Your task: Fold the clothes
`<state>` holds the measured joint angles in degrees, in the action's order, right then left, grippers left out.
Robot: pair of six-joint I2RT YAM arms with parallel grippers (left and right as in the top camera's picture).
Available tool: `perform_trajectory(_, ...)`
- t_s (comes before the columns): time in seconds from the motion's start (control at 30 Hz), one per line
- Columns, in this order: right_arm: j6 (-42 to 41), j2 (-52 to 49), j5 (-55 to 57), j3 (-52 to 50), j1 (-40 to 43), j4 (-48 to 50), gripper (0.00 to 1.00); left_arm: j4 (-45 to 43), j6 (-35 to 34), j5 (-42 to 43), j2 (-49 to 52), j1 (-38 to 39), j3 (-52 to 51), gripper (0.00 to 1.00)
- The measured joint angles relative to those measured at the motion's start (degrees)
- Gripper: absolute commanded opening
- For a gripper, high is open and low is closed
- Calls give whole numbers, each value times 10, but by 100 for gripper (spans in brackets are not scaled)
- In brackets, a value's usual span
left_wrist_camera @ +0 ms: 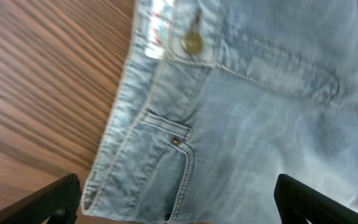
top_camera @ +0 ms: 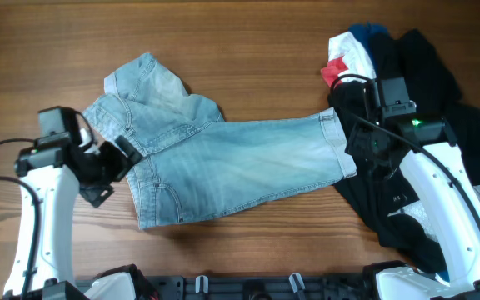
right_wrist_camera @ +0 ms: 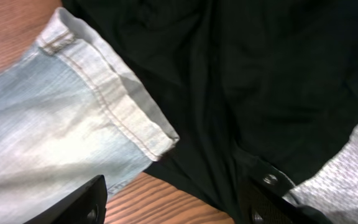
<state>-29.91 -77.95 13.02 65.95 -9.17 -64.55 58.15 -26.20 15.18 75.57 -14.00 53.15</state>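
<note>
The pale-blue jeans (top_camera: 240, 162) lie partly bunched across the middle of the table, waistband to the left and leg hems to the right. My left gripper (top_camera: 115, 167) hovers open over the waistband end. The left wrist view shows the brass button (left_wrist_camera: 192, 42) and a pocket rivet (left_wrist_camera: 176, 142), and the left gripper (left_wrist_camera: 179, 211) stands wide with denim and bare wood beneath it. My right gripper (top_camera: 362, 148) is open at the leg hem (right_wrist_camera: 123, 106), where the jeans meet a black garment (right_wrist_camera: 260, 81). Bare wood and black cloth lie below the right gripper (right_wrist_camera: 176, 208).
A heap of other clothes fills the right side: black pieces (top_camera: 440, 75), a white one (top_camera: 352, 50), a red bit (top_camera: 333, 75) and blue fabric (top_camera: 365, 33). Grey knit cloth (right_wrist_camera: 347, 168) shows beside the black garment. The wooden table (top_camera: 223, 50) is bare behind the jeans.
</note>
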Motion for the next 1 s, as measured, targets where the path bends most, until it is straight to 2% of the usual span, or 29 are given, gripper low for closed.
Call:
perform_trajectory(0.07, 20, 0, -23, 0, 0, 18, 70, -24, 0, 2, 0, 23, -9, 100)
perform_trajectory(0.17, 81, -2, -87, 0, 0, 49, 71, -106, 0, 14, 3, 67, -15, 99)
perform_trajectory(0.3, 128, -2, -138, 0, 0, 53, 72, -334, -2, 59, 6, 104, -22, 99)
perform_trajectory(0.37, 137, -2, -147, 0, 0, 53, 72, -413, -10, 68, 9, 129, -19, 100)
perform_trajectory(0.43, 139, -2, -157, 0, 0, 53, 72, -447, -21, 67, 22, 148, -13, 100)
perform_trajectory(0.5, 143, -2, -162, 0, 0, 52, 72, -458, -33, 57, 70, 168, 14, 99)
perform_trajectory(0.73, 153, -3, -167, 0, 0, 37, 72, -390, -42, -6, 289, 182, 170, 100)
perform_trajectory(1.0, 153, -3, -167, 0, 0, 38, 72, -379, -44, -113, 358, 210, 202, 100)
